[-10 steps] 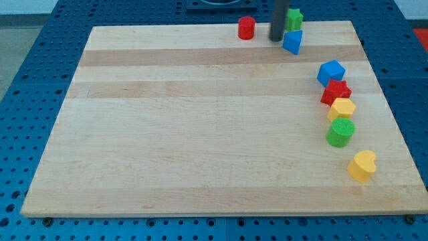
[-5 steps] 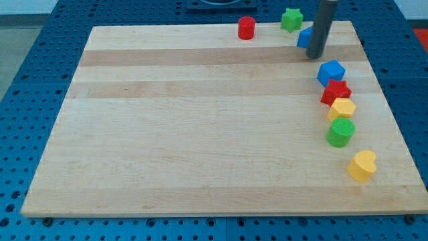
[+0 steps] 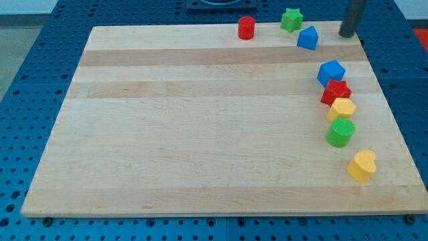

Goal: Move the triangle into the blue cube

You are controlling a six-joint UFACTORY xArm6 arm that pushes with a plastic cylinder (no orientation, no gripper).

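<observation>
Camera view: my tip (image 3: 348,35) sits at the board's (image 3: 200,134) top right corner, touching no block. No jaws on this rig, only a bare rod, so nothing is pinched.

Blue triangle (image 3: 308,38) lies near the top edge, at about 9 o'clock from my tip, apart from it. Green star (image 3: 291,19) is just beside the triangle at 11 o'clock. Red cylinder (image 3: 247,28) is further off toward 9 o'clock.

Blue cube (image 3: 331,72) lies at roughly 5 o'clock from the triangle, a clear gap between them. Below the cube runs a packed column: red star (image 3: 336,92), yellow hexagon (image 3: 342,108), green cylinder (image 3: 340,132). Yellow heart (image 3: 362,165) sits apart at 5 o'clock from the green cylinder.
</observation>
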